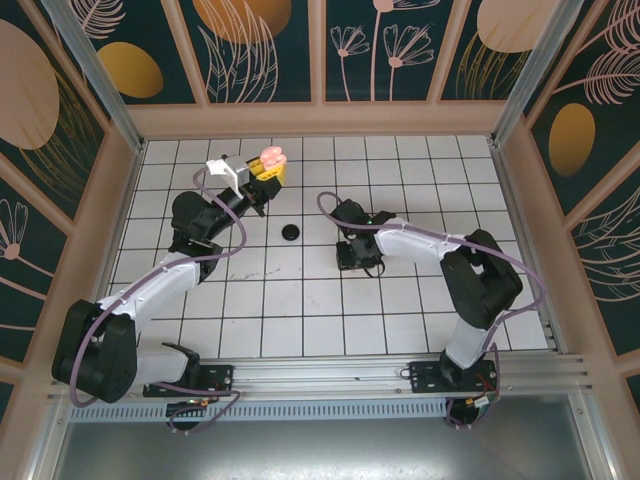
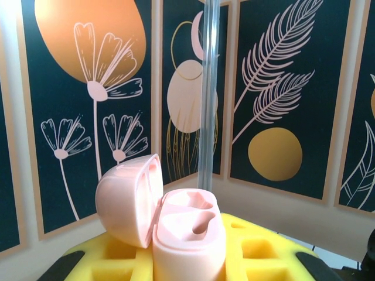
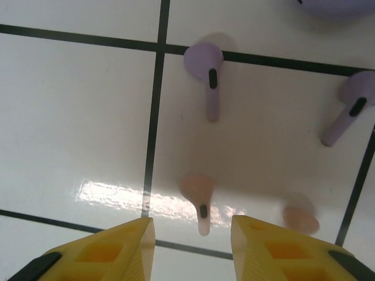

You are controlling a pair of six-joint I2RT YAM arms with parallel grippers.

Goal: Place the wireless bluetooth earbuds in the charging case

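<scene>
A pinkish-tan charging case (image 2: 190,234) stands upright between the yellow fingers of my left gripper (image 2: 190,260), which is shut on it. Its lid (image 2: 126,199) hangs open to the left and both wells look bare. In the top view that gripper (image 1: 268,172) holds the case (image 1: 271,157) up near the far edge of the table, a little left of the middle. My right gripper (image 3: 190,225) points down at the tiles, open, with one pinkish-tan earbud (image 3: 199,202) lying just ahead of the gap between its fingers. The second pinkish-tan earbud (image 3: 300,216) lies to the right. Two lavender earbuds (image 3: 209,79) (image 3: 345,111) lie farther off.
A lavender case (image 3: 334,4) pokes in at the top edge of the right wrist view. A small black round thing (image 1: 290,232) sits on the tiles between the arms. The right gripper (image 1: 357,258) is near the table's middle. Painted walls (image 1: 320,60) enclose the table.
</scene>
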